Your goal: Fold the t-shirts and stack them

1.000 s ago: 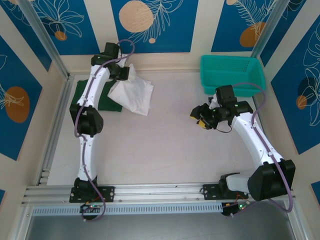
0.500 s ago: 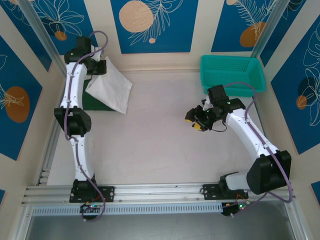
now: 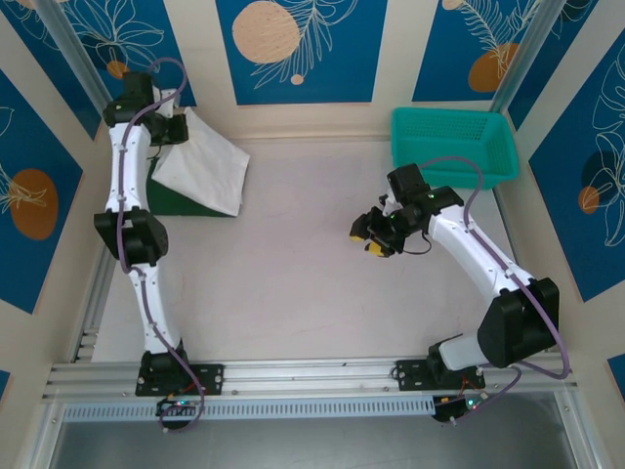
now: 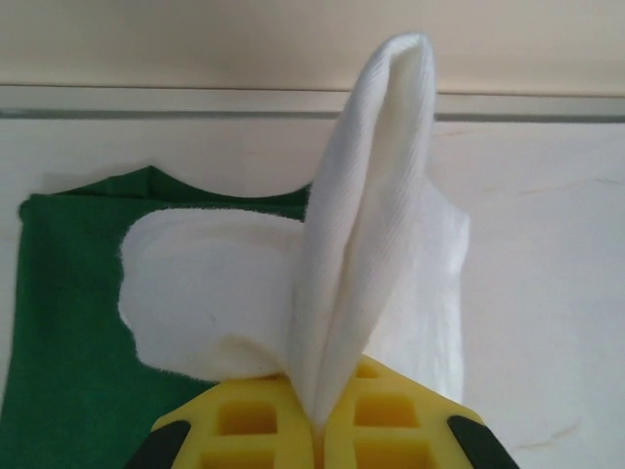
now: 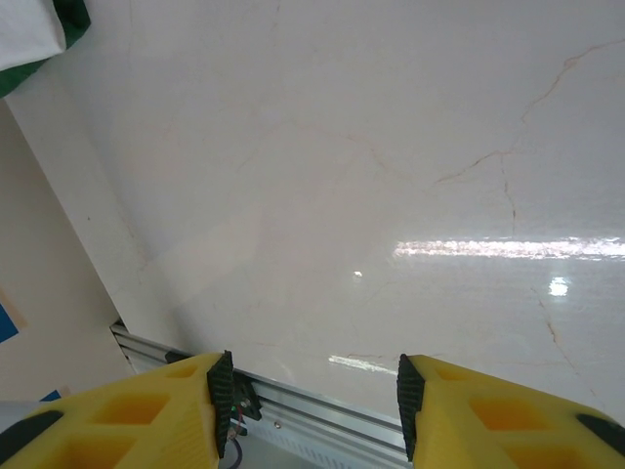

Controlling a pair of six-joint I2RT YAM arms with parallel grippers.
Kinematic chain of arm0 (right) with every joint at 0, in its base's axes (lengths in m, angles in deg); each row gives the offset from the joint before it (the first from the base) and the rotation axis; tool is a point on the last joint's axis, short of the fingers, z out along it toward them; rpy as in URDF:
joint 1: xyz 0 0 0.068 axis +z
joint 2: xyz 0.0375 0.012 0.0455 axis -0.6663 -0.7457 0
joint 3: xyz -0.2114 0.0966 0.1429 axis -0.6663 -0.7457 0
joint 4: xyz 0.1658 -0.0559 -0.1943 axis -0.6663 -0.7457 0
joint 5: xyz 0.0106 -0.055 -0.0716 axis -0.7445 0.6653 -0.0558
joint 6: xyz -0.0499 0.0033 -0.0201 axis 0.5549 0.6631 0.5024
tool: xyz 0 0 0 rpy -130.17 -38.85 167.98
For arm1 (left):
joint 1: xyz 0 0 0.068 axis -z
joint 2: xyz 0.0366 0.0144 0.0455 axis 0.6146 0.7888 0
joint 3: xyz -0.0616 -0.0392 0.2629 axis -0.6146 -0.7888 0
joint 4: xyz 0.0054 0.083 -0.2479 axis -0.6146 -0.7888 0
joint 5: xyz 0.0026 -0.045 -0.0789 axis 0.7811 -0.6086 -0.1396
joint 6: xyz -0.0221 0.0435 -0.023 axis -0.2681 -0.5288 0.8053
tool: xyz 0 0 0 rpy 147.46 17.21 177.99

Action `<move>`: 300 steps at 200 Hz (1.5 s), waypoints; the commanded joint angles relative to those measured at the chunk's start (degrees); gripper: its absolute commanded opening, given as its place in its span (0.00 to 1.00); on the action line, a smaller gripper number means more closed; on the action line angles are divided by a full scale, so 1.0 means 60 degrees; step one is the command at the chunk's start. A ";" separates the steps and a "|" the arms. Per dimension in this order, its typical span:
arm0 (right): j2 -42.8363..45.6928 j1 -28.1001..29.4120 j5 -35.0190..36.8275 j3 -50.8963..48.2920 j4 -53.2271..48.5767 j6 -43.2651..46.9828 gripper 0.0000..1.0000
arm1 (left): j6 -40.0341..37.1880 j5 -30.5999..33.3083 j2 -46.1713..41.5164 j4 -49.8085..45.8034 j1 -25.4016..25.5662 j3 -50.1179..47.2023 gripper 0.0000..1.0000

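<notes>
From above, the left tool (image 3: 174,127) hangs at the worktop's (image 3: 293,283) far-left corner, pinching one edge of the white t-shirt (image 3: 207,171). The shirt drapes down as a folded panel, and its lower part lies over the green t-shirt (image 3: 166,203), which sits flat in that corner. The right tool (image 3: 375,236) hovers right of the middle of the worktop, near the teal basket (image 3: 451,113) at the far-right corner, and carries nothing. In the left wrist view the jaws are clamped tight on a doubled ridge of white cloth, with the green shirt underneath and to the left. In the right wrist view the fingers stand partly apart over bare worktop. By the look of it both shirts are folded. What remains is to lay the white one squarely on the green and let go.
</notes>
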 commanded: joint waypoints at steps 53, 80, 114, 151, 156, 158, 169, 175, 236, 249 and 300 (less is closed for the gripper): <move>-0.0083 0.0145 0.0129 0.0847 -0.1048 0.0159 0.52 | 0.0956 0.4182 0.1804 0.0806 -0.0726 0.0239 1.00; 0.0007 -0.0021 0.0188 0.0928 -0.0936 0.0203 0.52 | 0.1848 0.5011 0.0985 0.0294 -0.0725 0.0258 1.00; 0.0538 -0.0154 0.1026 0.1049 -0.0738 0.0524 0.53 | 0.3126 0.2008 -0.1127 0.1018 -0.0703 -0.1753 1.00; 0.1980 -0.0438 0.3179 0.0549 0.0055 0.0773 0.57 | 0.5035 -0.0629 -0.4858 0.5008 -0.0668 -0.7132 1.00; 0.2238 -0.0509 0.3618 0.0412 0.0242 0.0836 0.59 | 0.5253 -0.0751 -0.5369 0.5536 -0.0667 -0.7829 1.00; 0.2332 -0.0515 0.3767 0.0342 0.0325 0.0859 0.59 | 0.5333 -0.0744 -0.5558 0.5769 -0.0656 -0.8058 1.00; 0.2966 -0.0609 0.4662 -0.0185 0.0875 0.0987 0.63 | 0.5707 -0.0328 -0.6614 0.6706 -0.0558 -0.9518 1.00; 0.3317 -0.0668 0.5081 -0.0538 0.1242 0.1084 0.65 | 0.5725 -0.0067 -0.7134 0.7117 -0.0497 -1.0241 1.00; 0.7091 -0.0963 0.8221 -0.4784 0.5244 0.3341 0.98 | 0.5256 0.3577 -1.1637 0.8634 -0.0051 -1.6248 1.00; 0.7266 -0.1220 0.8049 -0.5049 0.4822 0.3674 0.99 | 0.4699 0.3950 -1.2052 0.8518 -0.0055 -1.7051 1.00; 0.7038 -0.3148 0.5915 -0.6167 0.5110 0.3672 0.99 | 0.3405 0.4908 -1.3005 0.9565 -0.0034 -1.9681 1.00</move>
